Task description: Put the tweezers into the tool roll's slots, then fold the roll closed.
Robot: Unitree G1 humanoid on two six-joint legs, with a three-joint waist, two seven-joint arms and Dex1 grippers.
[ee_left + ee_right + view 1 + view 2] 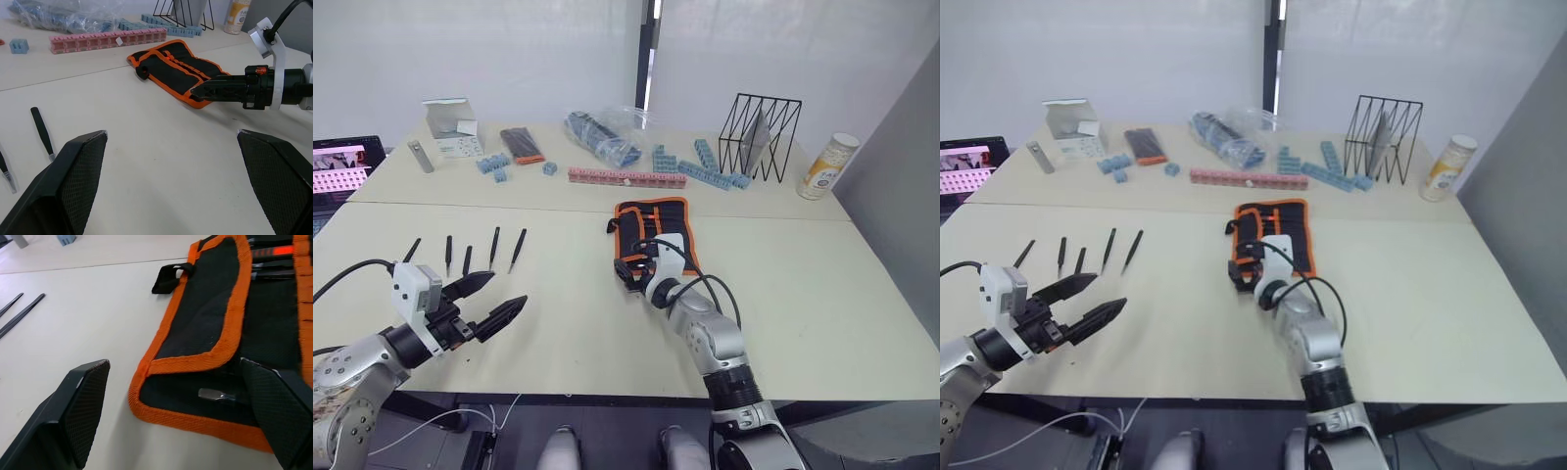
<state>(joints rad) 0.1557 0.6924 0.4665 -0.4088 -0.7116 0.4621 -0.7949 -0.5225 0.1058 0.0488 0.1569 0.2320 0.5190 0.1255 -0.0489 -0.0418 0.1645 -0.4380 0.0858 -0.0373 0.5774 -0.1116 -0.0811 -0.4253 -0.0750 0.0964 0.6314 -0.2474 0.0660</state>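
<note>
The left gripper [487, 302] hovers over the cream surface [568, 313] with its black fingers [73, 181] spread wide, holding nothing. The right gripper [171, 406] also has its fingers well apart, one over bare surface and one over the near orange-trimmed edge of the black fabric tool roll [654, 233]. The roll lies open, its long axis running away from the robot. The five thin black pointed tweezers [470, 251] lie side by side, just beyond the left gripper, lengthwise away from the robot.
</note>
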